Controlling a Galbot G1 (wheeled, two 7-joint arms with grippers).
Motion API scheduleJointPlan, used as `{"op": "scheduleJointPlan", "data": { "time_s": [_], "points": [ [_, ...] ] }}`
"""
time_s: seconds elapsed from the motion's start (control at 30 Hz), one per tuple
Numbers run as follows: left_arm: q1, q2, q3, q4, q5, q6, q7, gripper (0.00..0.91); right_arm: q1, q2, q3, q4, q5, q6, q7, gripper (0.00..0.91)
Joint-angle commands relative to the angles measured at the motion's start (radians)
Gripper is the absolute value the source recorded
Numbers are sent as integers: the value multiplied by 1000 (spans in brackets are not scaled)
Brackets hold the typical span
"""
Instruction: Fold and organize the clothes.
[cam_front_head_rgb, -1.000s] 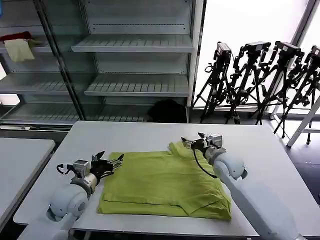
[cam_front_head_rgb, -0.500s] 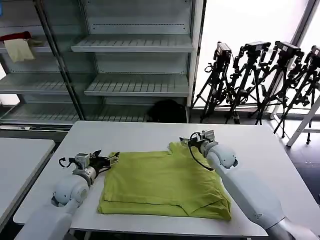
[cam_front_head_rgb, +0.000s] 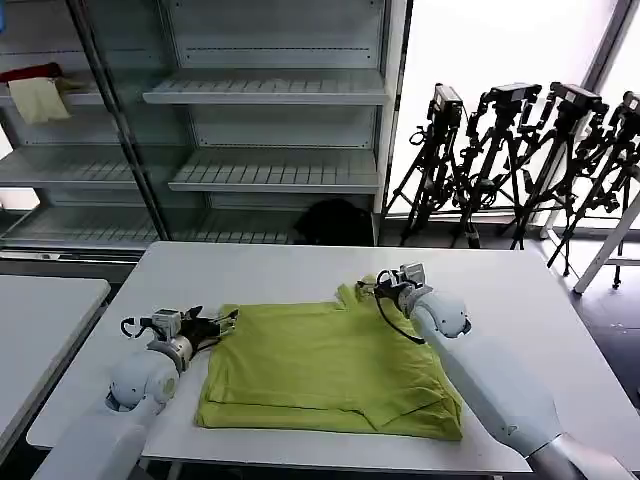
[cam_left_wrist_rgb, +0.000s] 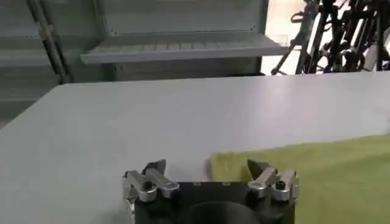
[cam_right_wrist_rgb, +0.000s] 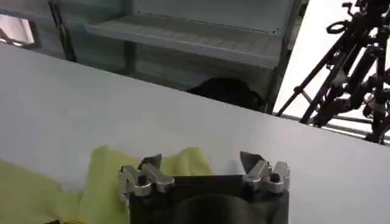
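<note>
So the lime-green T-shirt is lying folded flat on the white table. The left gripper sits low with jaws spread apart, the shirt's corner between them. The right gripper is spread too, the collar edge right under its jaws.
</note>
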Motion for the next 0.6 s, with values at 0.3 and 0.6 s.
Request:
{"op": "scheduleJointPlan", "data": {
  "time_s": [0.3,0.6],
  "points": [
    [-1,3,8,22,17,-1,42,10,-18,2,-3,-12,-21,-1,-20,0],
    [11,9,1,9,35,-2,75,0,-25,-9,-4,13,-19,15,-24,0]
  ]
}}
